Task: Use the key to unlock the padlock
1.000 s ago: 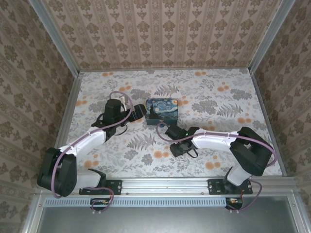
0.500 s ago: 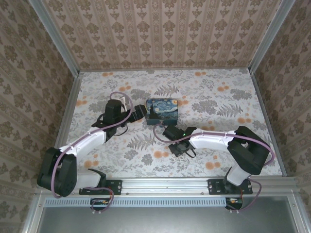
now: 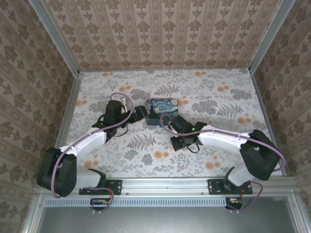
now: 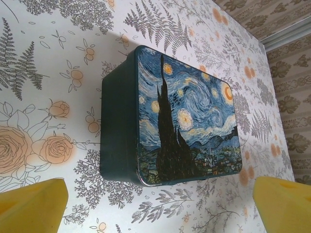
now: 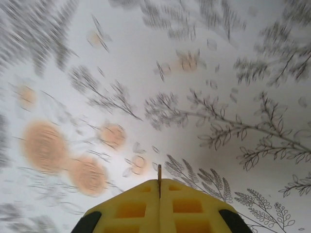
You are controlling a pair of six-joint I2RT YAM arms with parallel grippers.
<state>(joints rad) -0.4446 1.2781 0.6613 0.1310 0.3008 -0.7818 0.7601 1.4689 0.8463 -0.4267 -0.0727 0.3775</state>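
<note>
Two arms point(image 3: 87, 141) reach over the floral table point(image 3: 218, 97), the painted tin box point(image 4: 184, 121) lying just ahead of the left gripper point(image 4: 156, 204), whose jaws gape wide and empty, while the right gripper point(image 5: 159, 183) pinches its yellow pads point(image 5: 131, 208) tight on the key point(image 5: 159, 172), a thin brown sliver poking out between them
</note>
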